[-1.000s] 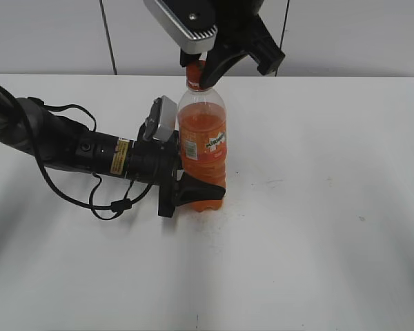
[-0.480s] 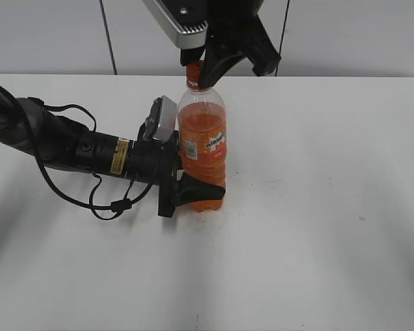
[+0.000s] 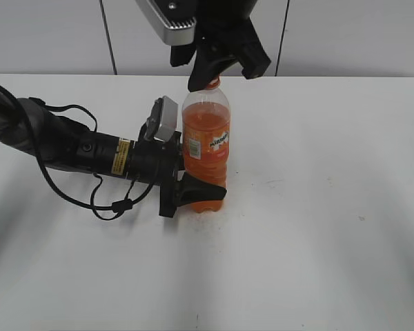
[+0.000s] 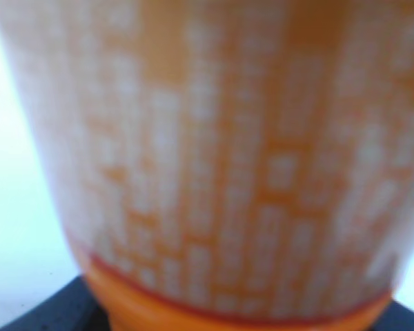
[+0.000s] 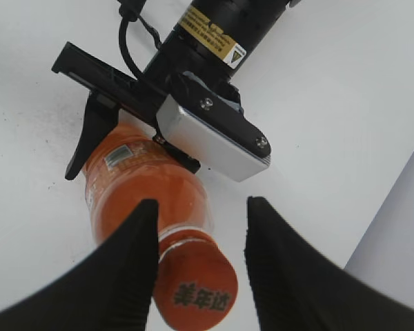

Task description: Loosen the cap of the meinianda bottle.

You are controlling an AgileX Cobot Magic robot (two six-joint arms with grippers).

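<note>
2 tools work on 1 bottle (image 3: 206, 148) that stands upright on the white table (image 3: 317, 227). The left tool (image 3: 193, 194) lies low along the table and holds the bottle near its base, one black finger (image 3: 196, 192) wrapped across the front of the orange drink just under the label. In the left wrist view the bottle's label (image 4: 214, 158) fills nearly the whole picture, blurred, pressed right up against that tool, with a dark strip of the tool's body at the bottom corners.

The right tool (image 3: 217, 65) hangs directly above the bottle's top, pointing down. In the right wrist view its 2 black fingers (image 5: 134, 255) stand either side of the cap (image 5: 196, 286), with a slim gap of light showing between only the right-hand finger and the cap, so its grip looks slack rather than tight on the cap. The cap sits between and just below the fingertips, orange with dark markings on top, on the bottle's neck. Whether it has turned at all cannot be told.

Below the right tool, that same view shows the left tool's silver camera block (image 5: 214, 138) just beside the bottle's shoulder, and the left arm (image 3: 76, 148) with its yellow sticker stretching away from the bottle. Black cable (image 3: 107, 203) loops on the table beside that arm.
</note>
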